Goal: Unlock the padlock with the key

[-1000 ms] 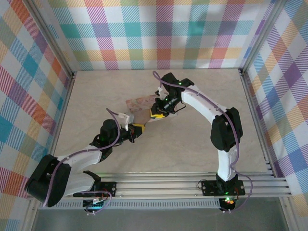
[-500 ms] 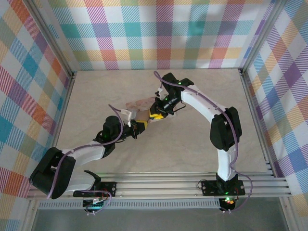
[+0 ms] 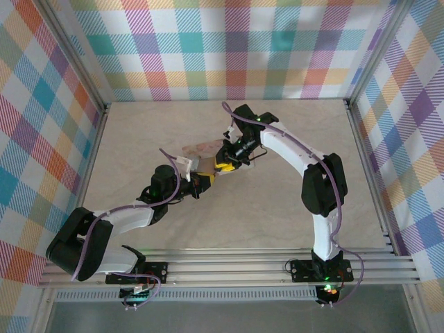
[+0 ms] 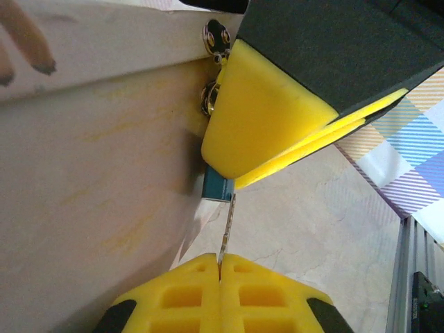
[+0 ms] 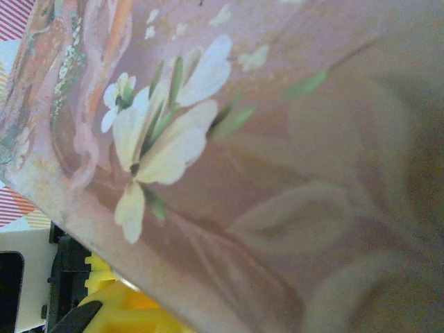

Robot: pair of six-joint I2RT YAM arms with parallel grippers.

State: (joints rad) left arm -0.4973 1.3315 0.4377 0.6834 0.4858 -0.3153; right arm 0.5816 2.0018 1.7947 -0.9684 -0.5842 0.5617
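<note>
In the left wrist view my left gripper (image 4: 220, 258) is shut on the key (image 4: 225, 227), a thin grey sliver pointing up from between the yellow pads. The key's tip meets the right edge of the padlock (image 4: 216, 187), a small blue-green block. The padlock pokes out from under my right gripper's yellow fingers (image 4: 263, 118), which are closed around it, and most of it is hidden. From above, the left gripper (image 3: 202, 182) and right gripper (image 3: 223, 166) sit tip to tip beside the pink tin (image 3: 198, 149).
The tin's pale side wall (image 4: 97, 180) rises just left of the key, with its silver clasp (image 4: 215, 38) above the padlock. The flowered tin lid (image 5: 229, 152) lies close before the right wrist camera. Bare table (image 3: 277, 201) extends to the right, and checked walls enclose it.
My left arm has pushed forward and slightly right, bringing the key closer to the right gripper. The right arm has stayed still.
</note>
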